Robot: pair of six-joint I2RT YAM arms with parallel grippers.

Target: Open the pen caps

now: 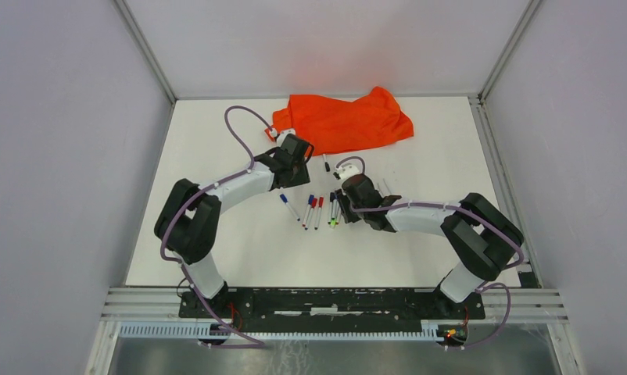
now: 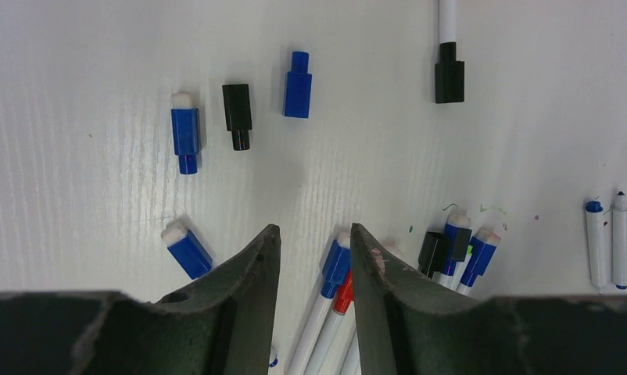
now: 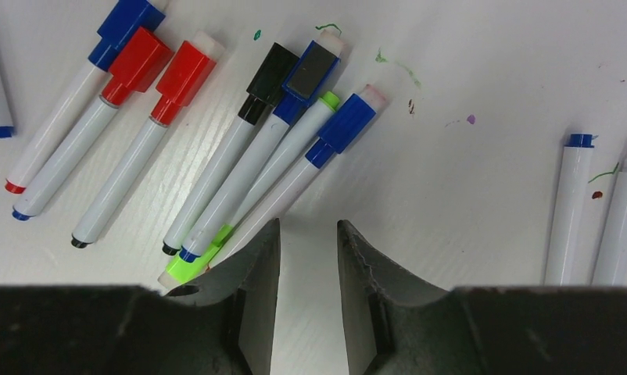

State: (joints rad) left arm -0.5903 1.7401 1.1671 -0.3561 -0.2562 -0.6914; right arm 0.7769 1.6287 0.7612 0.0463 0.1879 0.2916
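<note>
- Left wrist view: the left end effector (image 2: 314, 232) hovers part open and empty, with three loose pen caps (image 2: 186, 131) on the tabletop (image 2: 76, 62) nearby.
- The right end effector (image 3: 309, 226), part open and empty, hangs beside capped pens (image 3: 216, 176) mid-tabletop.
- The task looks roughly midway; next, hold one pen and pull its cap off.

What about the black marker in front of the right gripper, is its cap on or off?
On. The black cap sits seated on its white barrel, with no gap showing between them.
</note>
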